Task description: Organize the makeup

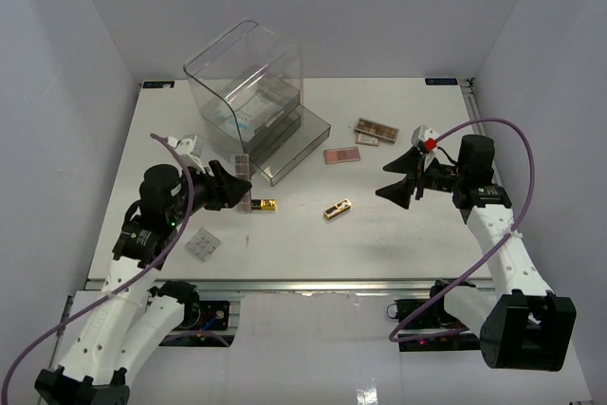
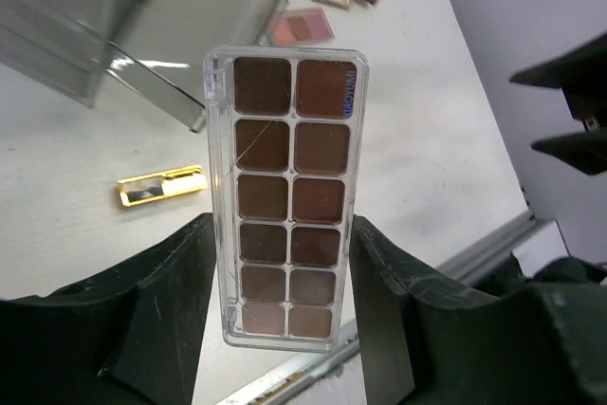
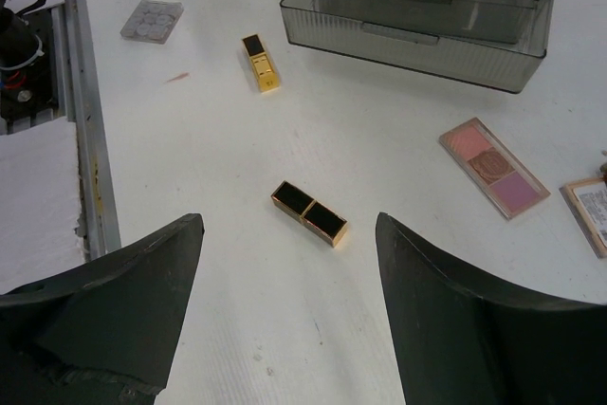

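Note:
My left gripper (image 2: 283,227) is shut on a long brown palette (image 2: 285,201) in a clear case, held above the table; the gripper shows in the top view (image 1: 237,189) in front of the clear acrylic drawer box (image 1: 251,92). My right gripper (image 3: 287,234) is open and empty, high above the table, with a gold-black case (image 3: 309,212) ahead of and below it. A second gold-black case (image 3: 260,62) lies nearer the left arm. A grey square palette (image 1: 204,244) lies front left. A pink palette (image 1: 342,156) and two brown palettes (image 1: 377,127) lie right of the box. White-teal packets (image 1: 248,116) sit inside the box.
The acrylic box's drawer base (image 3: 427,7) juts toward the table's middle. The table's near edge has a metal rail (image 3: 81,120). The right arm's purple cable (image 1: 526,158) loops above the right side.

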You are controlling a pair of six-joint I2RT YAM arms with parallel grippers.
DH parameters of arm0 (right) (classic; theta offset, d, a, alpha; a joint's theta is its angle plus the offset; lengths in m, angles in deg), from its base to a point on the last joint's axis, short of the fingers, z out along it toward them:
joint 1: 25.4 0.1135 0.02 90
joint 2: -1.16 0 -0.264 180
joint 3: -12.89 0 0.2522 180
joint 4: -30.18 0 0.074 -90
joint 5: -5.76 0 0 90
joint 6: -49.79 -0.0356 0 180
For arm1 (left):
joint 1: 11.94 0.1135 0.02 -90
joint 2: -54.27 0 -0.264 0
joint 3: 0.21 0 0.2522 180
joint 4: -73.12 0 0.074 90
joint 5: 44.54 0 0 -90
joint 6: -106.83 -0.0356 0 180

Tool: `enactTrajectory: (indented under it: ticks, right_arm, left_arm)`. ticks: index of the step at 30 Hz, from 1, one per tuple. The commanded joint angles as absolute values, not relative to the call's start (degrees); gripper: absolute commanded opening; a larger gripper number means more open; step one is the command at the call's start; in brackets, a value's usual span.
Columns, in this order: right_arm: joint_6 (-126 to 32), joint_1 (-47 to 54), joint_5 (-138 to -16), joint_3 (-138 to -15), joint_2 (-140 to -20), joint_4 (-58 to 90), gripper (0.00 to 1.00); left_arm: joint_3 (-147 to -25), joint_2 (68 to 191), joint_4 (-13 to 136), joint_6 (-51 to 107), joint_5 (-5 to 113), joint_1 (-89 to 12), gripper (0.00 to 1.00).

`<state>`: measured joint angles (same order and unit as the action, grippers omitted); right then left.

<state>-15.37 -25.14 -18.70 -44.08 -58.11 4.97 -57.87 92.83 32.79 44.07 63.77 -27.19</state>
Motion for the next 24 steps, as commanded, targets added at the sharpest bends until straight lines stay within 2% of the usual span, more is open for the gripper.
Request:
enactTrajectory:
  ticks: [1, 5, 7, 12, 18, 24]
  right_arm:
    - [-13.8, -27.5, -19.9, -43.9, -57.7, 6.7, 0.8]
    - [-13.8, -29.0, -20.0, -43.7, -58.9, 6.6, 0.8]
    - [-13.8, -29.7, -19.9, -43.8, -59.3, 6.4, 0.8]
    - [-13.5, -31.5, -19.9, -43.7, -60.0, 6.3, 0.8]
    - [-13.4, -32.5, -19.8, -43.7, -60.3, 6.1, 0.8]
    - [-13.2, -32.7, -19.4, -43.9, -60.4, 5.8, 0.8]
  left_arm:
    - [-62.5, 98.0, 35.8, 46.6, 56.0, -40.3, 0.25]
    - [-70.4, 110.5, 35.2, 40.6, 36.9, -57.9, 0.27]
    - [-76.7, 119.3, 33.1, 37.3, 30.3, -62.0, 0.29]
    - [-92.4, 137.8, 29.5, 24.1, 19.7, -61.5, 0.36]
    - [-110.1, 153.4, 28.1, 14.1, 19.9, -55.2, 0.37]
    - [-117.4, 164.1, 26.8, 9.0, 18.2, -52.6, 0.42]
